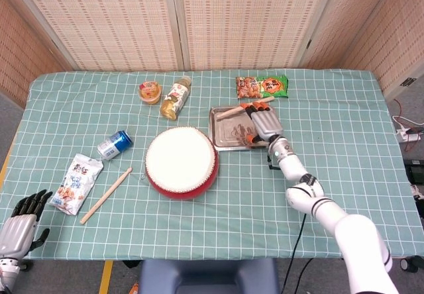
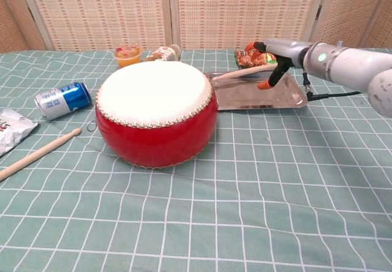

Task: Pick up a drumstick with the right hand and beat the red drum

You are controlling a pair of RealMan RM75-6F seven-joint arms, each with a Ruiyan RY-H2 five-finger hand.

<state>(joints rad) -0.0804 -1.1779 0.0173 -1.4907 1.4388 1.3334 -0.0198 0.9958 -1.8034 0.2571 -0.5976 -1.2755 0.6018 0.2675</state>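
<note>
The red drum with its white skin stands mid-table. Just right of it lies a metal tray. My right hand hovers over the tray and grips a wooden drumstick, which is held nearly level above the tray's far edge with its tip pointing left toward the drum. A second drumstick lies on the cloth left of the drum. My left hand hangs off the table's near left corner, holding nothing, fingers apart.
A blue can and a snack bag lie to the left. A jelly cup and a lying bottle sit behind the drum. A snack packet lies behind the tray.
</note>
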